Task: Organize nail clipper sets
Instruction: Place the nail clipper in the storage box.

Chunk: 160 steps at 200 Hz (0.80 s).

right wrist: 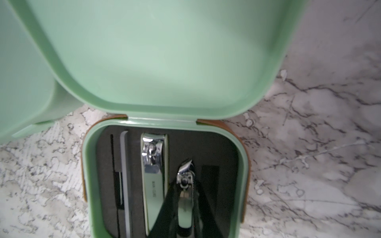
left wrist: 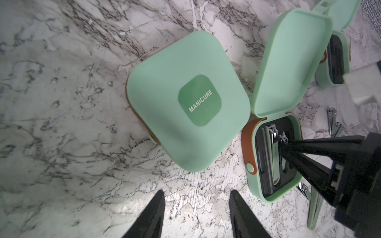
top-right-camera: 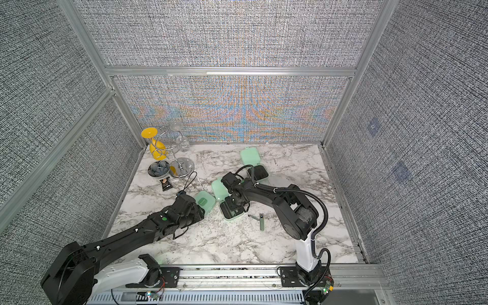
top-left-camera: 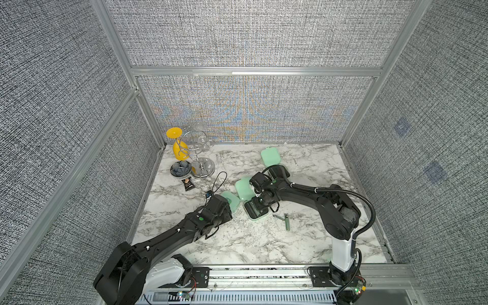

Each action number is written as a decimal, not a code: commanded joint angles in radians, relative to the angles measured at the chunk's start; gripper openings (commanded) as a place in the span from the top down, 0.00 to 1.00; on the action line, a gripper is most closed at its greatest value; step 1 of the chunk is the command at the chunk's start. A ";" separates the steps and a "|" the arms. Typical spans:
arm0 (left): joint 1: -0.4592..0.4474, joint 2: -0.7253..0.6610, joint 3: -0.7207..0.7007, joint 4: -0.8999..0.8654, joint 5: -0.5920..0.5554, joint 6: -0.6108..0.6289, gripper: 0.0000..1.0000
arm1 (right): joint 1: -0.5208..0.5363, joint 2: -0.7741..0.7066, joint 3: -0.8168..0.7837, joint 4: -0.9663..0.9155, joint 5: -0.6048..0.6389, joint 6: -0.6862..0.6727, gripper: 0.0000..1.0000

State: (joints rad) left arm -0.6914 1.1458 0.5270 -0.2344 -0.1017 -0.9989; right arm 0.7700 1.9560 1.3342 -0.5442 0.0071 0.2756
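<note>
A closed mint-green case (left wrist: 188, 115) marked MANICURE lies on the marble, seen in both top views (top-left-camera: 231, 201). My left gripper (left wrist: 198, 193) stands open over bare marble just short of it. Beside it a second case (top-left-camera: 257, 212) is open, its lid (top-left-camera: 244, 188) raised. My right gripper (right wrist: 184, 181) reaches into this case's black interior, shut on a small nail clipper (right wrist: 184, 206). A larger clipper (right wrist: 154, 181) and a file (right wrist: 124, 175) lie in their slots. A third case (top-left-camera: 270, 155) lies open at the back. Loose tools (top-left-camera: 287, 221) lie right of the middle case.
At the back left stand a dark flower-shaped dish (top-left-camera: 180, 169), a black snack packet (top-left-camera: 188, 184), and a wire rack with a yellow glass (top-left-camera: 179, 148) and clear glasses. A thin cable loop (top-left-camera: 219, 182) rises from the left wrist. Fabric walls close three sides.
</note>
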 commanded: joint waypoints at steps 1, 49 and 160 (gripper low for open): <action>0.000 -0.004 0.001 0.005 -0.006 0.003 0.47 | 0.000 -0.003 -0.006 -0.010 0.005 0.011 0.86; 0.000 -0.006 -0.002 0.006 -0.006 0.000 0.47 | 0.005 0.012 -0.004 -0.021 0.010 0.013 0.86; 0.000 0.001 -0.001 0.010 -0.004 0.002 0.47 | 0.014 0.063 0.036 -0.072 0.031 0.011 0.83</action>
State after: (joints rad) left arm -0.6914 1.1439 0.5251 -0.2340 -0.1020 -0.9997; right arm 0.7834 1.9957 1.3697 -0.5755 0.0269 0.2859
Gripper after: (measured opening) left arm 0.526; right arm 0.152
